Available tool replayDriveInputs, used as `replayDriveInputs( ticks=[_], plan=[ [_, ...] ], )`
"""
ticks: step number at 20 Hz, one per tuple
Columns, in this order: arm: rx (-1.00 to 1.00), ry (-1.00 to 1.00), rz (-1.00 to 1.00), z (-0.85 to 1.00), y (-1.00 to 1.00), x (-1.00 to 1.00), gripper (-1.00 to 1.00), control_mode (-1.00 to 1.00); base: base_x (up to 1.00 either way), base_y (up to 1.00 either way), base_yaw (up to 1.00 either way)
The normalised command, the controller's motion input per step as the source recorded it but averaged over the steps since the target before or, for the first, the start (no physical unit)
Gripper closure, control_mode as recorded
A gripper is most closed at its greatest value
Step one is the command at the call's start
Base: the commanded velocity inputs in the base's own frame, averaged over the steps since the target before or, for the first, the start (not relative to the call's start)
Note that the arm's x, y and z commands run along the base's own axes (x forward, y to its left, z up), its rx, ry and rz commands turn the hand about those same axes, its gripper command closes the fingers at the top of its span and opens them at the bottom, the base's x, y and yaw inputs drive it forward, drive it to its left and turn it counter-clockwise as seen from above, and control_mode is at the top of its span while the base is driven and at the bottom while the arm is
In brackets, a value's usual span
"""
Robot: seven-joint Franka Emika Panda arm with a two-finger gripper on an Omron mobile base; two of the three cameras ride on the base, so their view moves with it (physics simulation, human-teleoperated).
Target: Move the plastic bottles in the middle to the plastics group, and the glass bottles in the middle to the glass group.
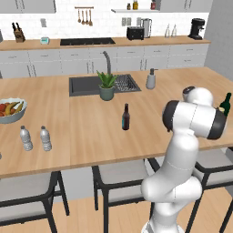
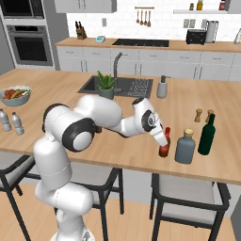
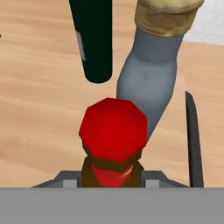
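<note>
The brown bottle [image 2: 164, 149] with red neck and cap [image 3: 113, 129] stands on the island counter just left of the grey-blue corked bottle [image 2: 185, 147] and the green wine bottle [image 2: 206, 135]. My gripper [image 2: 162, 139] reaches down over its neck, and in the hand view grey finger parts flank the neck on both sides, so it is shut on it. Ahead of the cap rise the grey-blue bottle [image 3: 148, 87] and the wine bottle [image 3: 94, 43]. The near-black bottle with a blue label [image 1: 126, 117] stands alone mid-counter. Two clear plastic bottles [image 1: 26, 138] [image 1: 45, 138] stand side by side at the left.
Salt and pepper shakers [image 2: 198, 115] stand behind the glass group. A fruit bowl [image 1: 11, 110] sits at the far left, with a potted plant [image 1: 107, 86], a sink [image 1: 86, 85] and a soap dispenser [image 1: 150, 79] farther back. Stools line the counter's near edge.
</note>
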Motion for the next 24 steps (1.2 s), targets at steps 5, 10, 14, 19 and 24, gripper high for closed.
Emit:
replayDriveInputs(
  ticks=[5,10,14,19,24],
  plan=[
    [0.0,0.0,0.0,-0.17,0.0,0.0,1.0,-1.0,0.0,0.0,0.0],
    [0.0,-0.01,0.0,-0.28,0.0,0.0,1.0,-1.0,0.0,0.0,0.0],
    [0.0,-0.06,0.0,-0.11,0.0,0.0,1.0,-1.0,0.0,0.0,0.0],
    [0.0,-0.07,-0.01,0.0,0.0,0.11,1.0,-1.0,0.0,0.0,0.0],
    [0.0,-0.04,-0.01,0.0,-0.02,0.03,1.0,-1.0,0.0,0.0,0.0]
  ],
)
